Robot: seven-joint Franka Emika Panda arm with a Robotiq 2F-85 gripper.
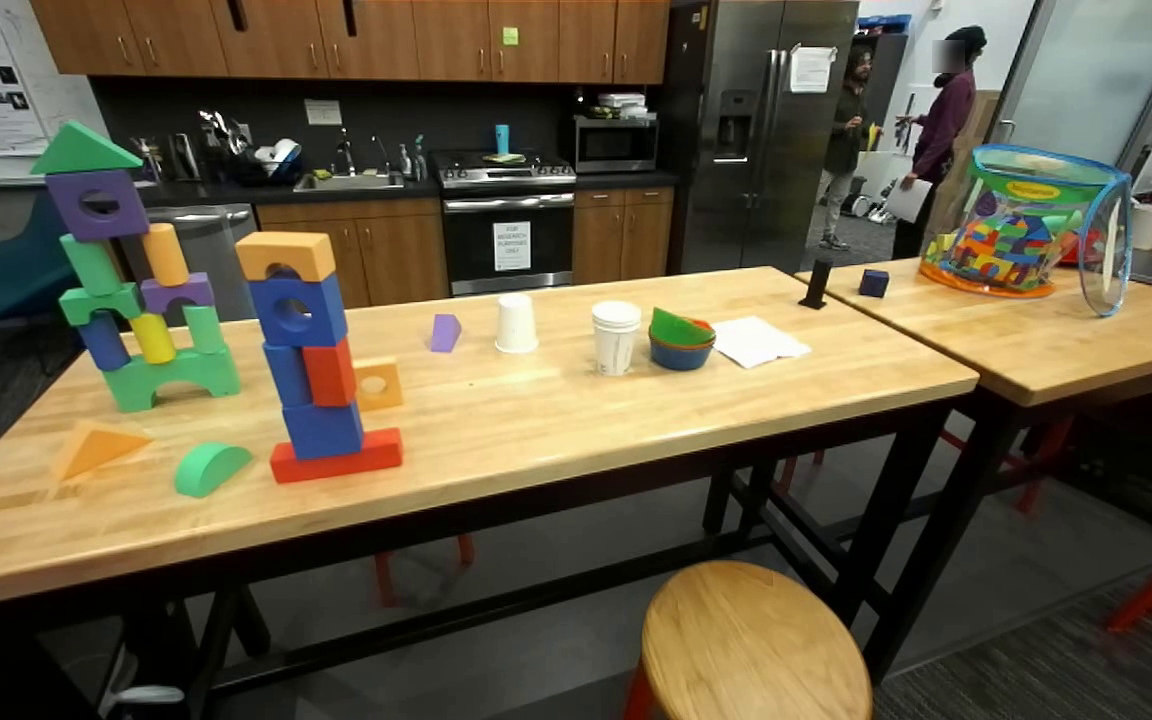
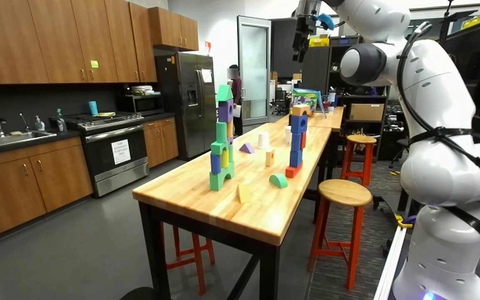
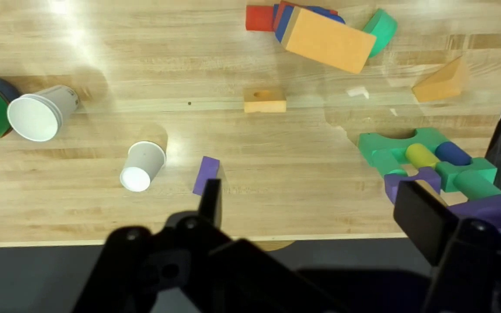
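"What's the gripper [image 3: 310, 196] holding?"
"Nothing; it's spread wide, high over the table [image 1: 556, 430]."
"And the purple triangular block [image 1: 444, 333]?"
"In an exterior view, far side, left of the upturned paper cup [image 1: 516, 324]. Probably light, soft foam; pinch its flat triangular faces, not the slopes."
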